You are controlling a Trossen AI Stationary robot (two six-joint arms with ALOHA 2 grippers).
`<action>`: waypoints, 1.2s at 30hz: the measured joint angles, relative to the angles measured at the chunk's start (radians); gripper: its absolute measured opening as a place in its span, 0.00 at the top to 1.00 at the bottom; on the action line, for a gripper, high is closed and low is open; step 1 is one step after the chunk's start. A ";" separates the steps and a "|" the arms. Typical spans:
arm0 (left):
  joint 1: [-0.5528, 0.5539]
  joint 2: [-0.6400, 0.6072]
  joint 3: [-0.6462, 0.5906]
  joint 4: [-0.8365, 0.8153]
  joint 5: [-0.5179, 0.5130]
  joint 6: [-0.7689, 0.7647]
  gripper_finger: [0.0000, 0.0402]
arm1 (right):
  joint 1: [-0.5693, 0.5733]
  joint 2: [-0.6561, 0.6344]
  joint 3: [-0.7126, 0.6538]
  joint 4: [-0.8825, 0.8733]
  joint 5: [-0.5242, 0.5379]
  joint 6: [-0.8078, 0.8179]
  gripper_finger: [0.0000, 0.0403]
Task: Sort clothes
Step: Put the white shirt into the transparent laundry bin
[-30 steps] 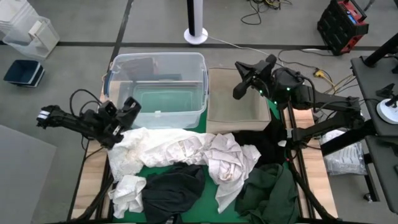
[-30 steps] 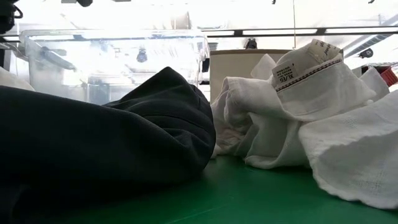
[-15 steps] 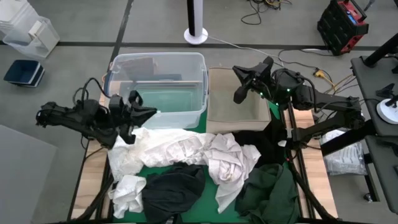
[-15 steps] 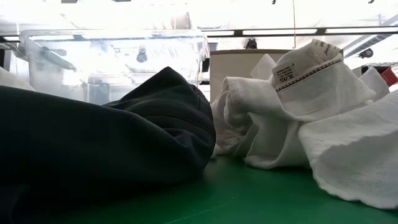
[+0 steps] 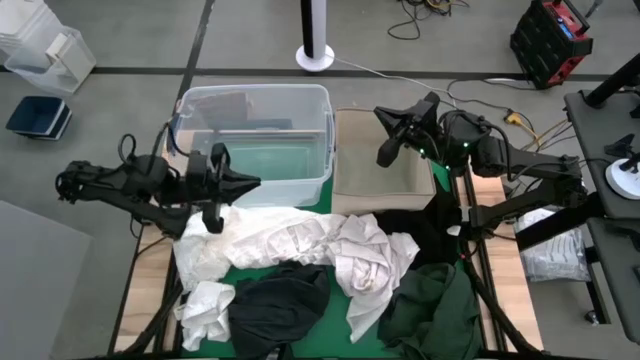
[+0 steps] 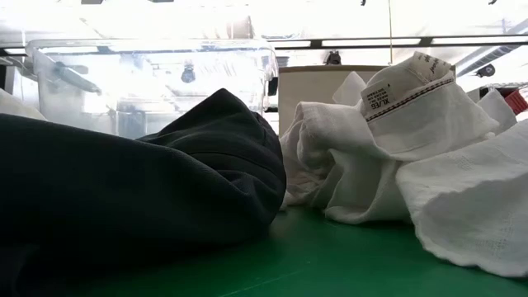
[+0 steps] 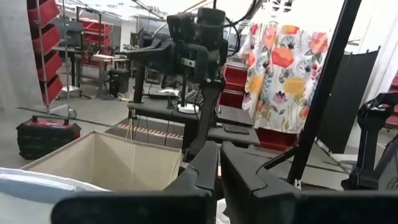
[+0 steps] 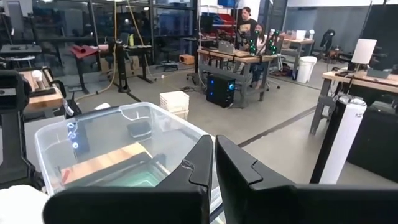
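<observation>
The clothes lie heaped on the green mat (image 5: 330, 335): a wide white garment (image 5: 262, 240), a cream one (image 5: 366, 262), a small white one (image 5: 205, 306), a charcoal one (image 5: 280, 300), a dark green one (image 5: 430, 312) and a black one (image 5: 432, 222). In the low view the charcoal garment (image 6: 140, 190) fills the near left and white cloth (image 6: 396, 157) the right. My left gripper (image 5: 250, 184) is shut and empty, held level just above the white garment's far edge, beside the clear bin. My right gripper (image 5: 384, 152) hangs shut and empty over the beige bin.
A clear plastic bin (image 5: 255, 140) stands at the far left of the table and a beige fabric bin (image 5: 385, 172) next to it on the right. Bare wood strips (image 5: 150, 270) run along both table sides. The right arm's frame (image 5: 520, 205) crosses the right edge.
My left gripper has moved toward the table's right edge along the clear bin's near wall and has tipped from pointing slantwise down at the white garment to lying level. The clothes have stayed where they were.
</observation>
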 joint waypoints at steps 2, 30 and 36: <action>0.000 0.006 -0.007 -0.002 0.000 -0.007 1.00 | 0.000 0.000 0.000 0.000 0.000 0.001 0.97; 0.000 0.048 -0.011 0.000 -0.027 -0.050 1.00 | 0.063 0.074 0.211 -0.359 -0.163 0.039 0.97; 0.000 0.050 -0.011 0.000 -0.027 -0.050 1.00 | 0.096 0.075 0.250 -0.487 -0.261 0.120 0.97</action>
